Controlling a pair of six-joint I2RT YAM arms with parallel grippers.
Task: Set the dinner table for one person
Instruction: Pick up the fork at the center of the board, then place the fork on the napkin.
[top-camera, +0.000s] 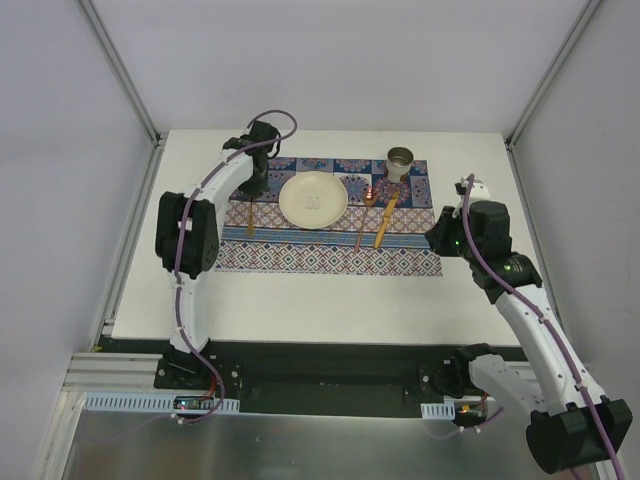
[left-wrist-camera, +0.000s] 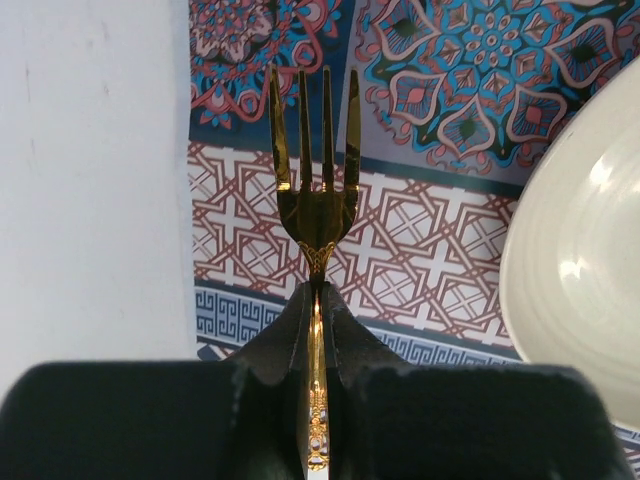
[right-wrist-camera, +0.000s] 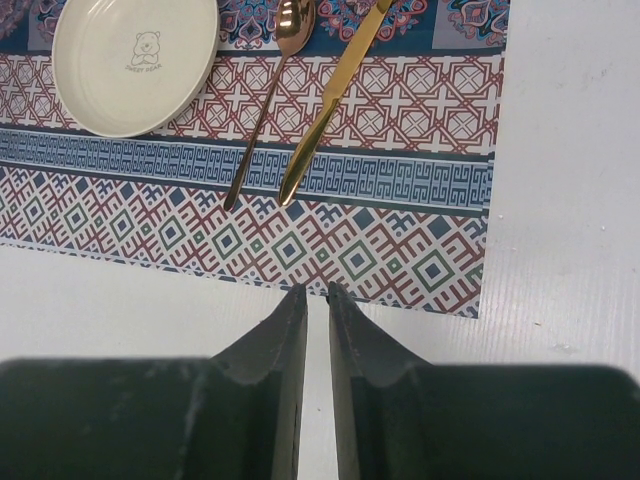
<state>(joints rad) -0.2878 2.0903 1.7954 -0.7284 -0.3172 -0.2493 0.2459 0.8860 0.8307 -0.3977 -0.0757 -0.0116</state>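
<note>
A large, flat white dinner table edged by aluminium rails lies under everything. On its far half lies a rectangular cloth placemat printed with blue and red tile patterns. A smooth, round cream plate sits on it, empty, showing a small bear drawing above tiny lettering too small to read. To its right lie a slim gold spoon and gold knife. A dull metal cup stands behind them, contents unclear. The left gripper is clenched on a shiny gold four-tined fork with an embossed handle. The right gripper is closed, holding nothing.
</note>
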